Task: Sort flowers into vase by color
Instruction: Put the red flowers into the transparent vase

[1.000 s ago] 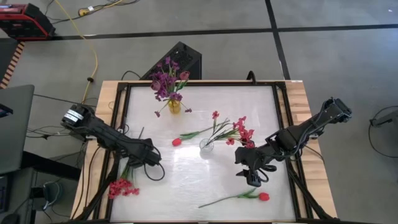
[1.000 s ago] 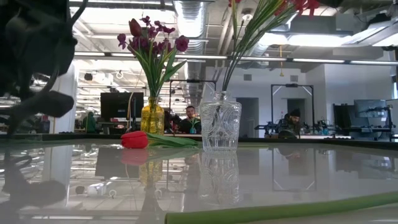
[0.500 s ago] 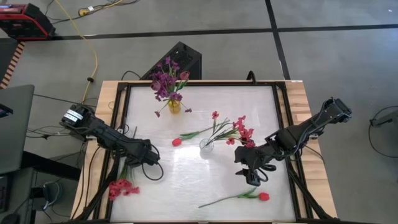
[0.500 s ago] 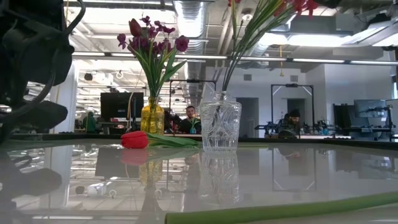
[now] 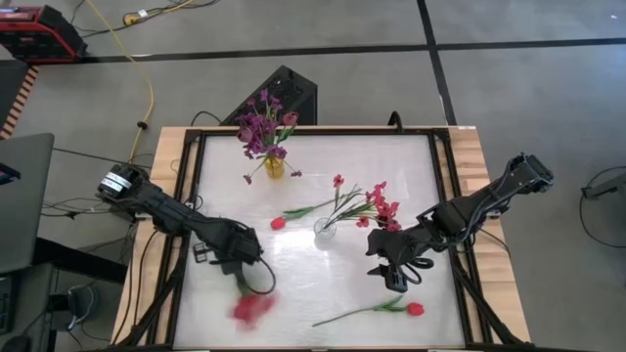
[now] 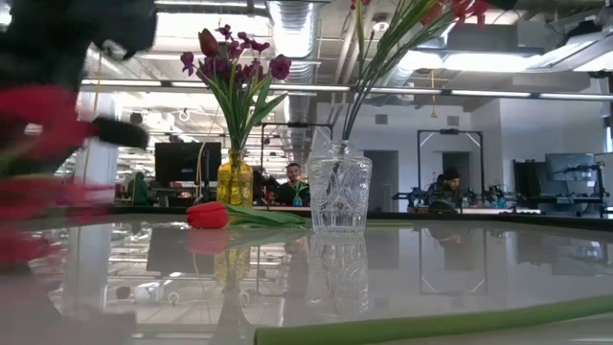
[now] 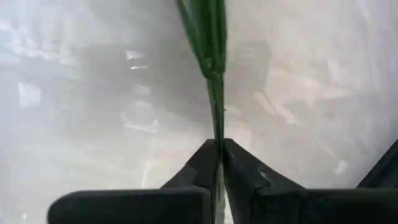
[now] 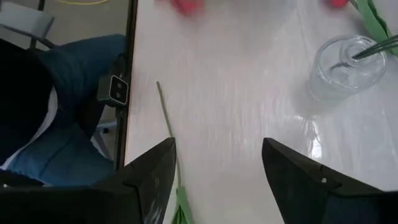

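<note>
My left gripper (image 5: 237,272) is shut on the green stem (image 7: 211,68) of a red cluster flower, whose blurred head (image 5: 252,308) shows near the table's front left. My right gripper (image 5: 396,282) hangs open over the table's right part, holding nothing. A yellow vase (image 5: 274,166) at the far left holds purple and maroon flowers. A clear glass vase (image 5: 324,229) in the middle holds red flowers. One red tulip (image 5: 277,223) lies on its side left of the glass vase. Another red tulip (image 5: 415,309) lies near the front edge. My left gripper pinches the flower's thin green stem (image 7: 217,134) between its two fingers, which come from above and point down. The stem runs on from the fingertips to the red head (image 6: 38,120), which shows as a blur above the table surface in the low view.
The white tabletop (image 5: 313,284) has a dark frame and wooden side strips. A person in blue trousers (image 8: 62,106) sits beyond the table's edge. The front tulip's long stem (image 8: 166,121) lies below my right gripper.
My left gripper has shut on the red cluster flower's stem and moved toward the table's near edge and a little to the right. The flower's head has swung from the left edge toward the table's middle and is blurred by the motion.
</note>
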